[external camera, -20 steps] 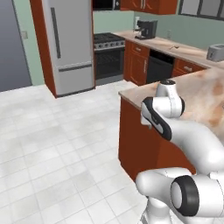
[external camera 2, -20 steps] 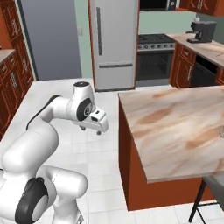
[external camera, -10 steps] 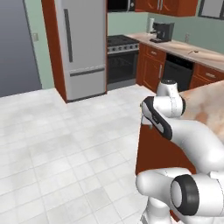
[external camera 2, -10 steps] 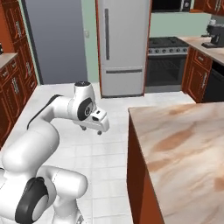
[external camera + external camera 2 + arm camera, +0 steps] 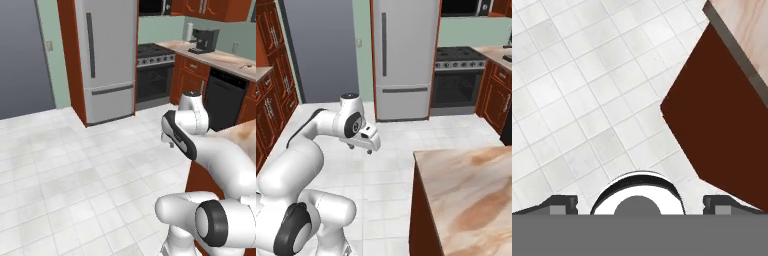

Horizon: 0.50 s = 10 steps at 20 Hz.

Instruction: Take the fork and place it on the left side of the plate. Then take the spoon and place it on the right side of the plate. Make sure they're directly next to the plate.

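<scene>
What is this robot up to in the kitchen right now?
A white robot arm on a driving base is out on the tiled floor, beside the corner of a marble-topped island counter. Its end effector is open and empty, pointing down over the floor with nothing between its fingertips. A fridge and a stove stand against the far wall. No fork, spoon or plate is in sight, so no picking has started.

White tile floor, steel fridge, black stove, marble island counter.
</scene>
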### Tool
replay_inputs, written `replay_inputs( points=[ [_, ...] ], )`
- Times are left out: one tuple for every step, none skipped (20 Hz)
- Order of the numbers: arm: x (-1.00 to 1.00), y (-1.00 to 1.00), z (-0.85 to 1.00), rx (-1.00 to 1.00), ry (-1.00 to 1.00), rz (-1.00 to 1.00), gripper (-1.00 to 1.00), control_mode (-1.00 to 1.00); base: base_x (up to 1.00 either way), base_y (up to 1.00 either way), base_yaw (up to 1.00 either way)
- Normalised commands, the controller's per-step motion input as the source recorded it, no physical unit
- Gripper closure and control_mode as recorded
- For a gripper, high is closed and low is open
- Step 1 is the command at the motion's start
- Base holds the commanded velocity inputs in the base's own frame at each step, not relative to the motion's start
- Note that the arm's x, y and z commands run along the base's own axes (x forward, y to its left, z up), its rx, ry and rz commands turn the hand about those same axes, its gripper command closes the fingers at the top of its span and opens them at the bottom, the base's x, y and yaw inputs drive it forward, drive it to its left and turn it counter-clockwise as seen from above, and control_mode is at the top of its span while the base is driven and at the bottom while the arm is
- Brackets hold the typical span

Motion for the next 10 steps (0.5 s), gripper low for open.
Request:
replay_inputs(
  points=[
    [0.00,0.00,0.00,0.00,0.00,0.00,-1.00,1.00,0.90,0.18,0.00],
    [0.00,0.00,0.00,0.00,0.00,0.00,-1.00,1.00,0.91,0.17,0.00],
    [0.00,0.00,0.00,0.00,0.00,0.00,-1.00,1.00,0.91,0.16,0.00],
    [0.00,0.00,0.00,0.00,0.00,0.00,-1.00,1.00,0.91,0.16,0.00],
    [0.00,0.00,0.00,0.00,0.00,0.00,-1.00,1.00,0.91,0.15,0.00],
    [0.00,0.00,0.00,0.00,0.00,0.00,-1.00,1.00,0.92,0.14,0.00],
    [0.00,0.00,0.00,0.00,0.00,0.00,-1.00,1.00,0.93,0.10,0.00],
    [0.00,0.00,0.00,0.00,0.00,0.00,-1.00,1.00,0.91,0.12,0.00],
    [0.00,0.00,0.00,0.00,0.00,0.00,-1.00,1.00,0.80,0.16,-0.18],
    [0.00,0.00,0.00,0.00,0.00,0.00,-1.00,1.00,0.76,0.21,-0.29]
  ],
)
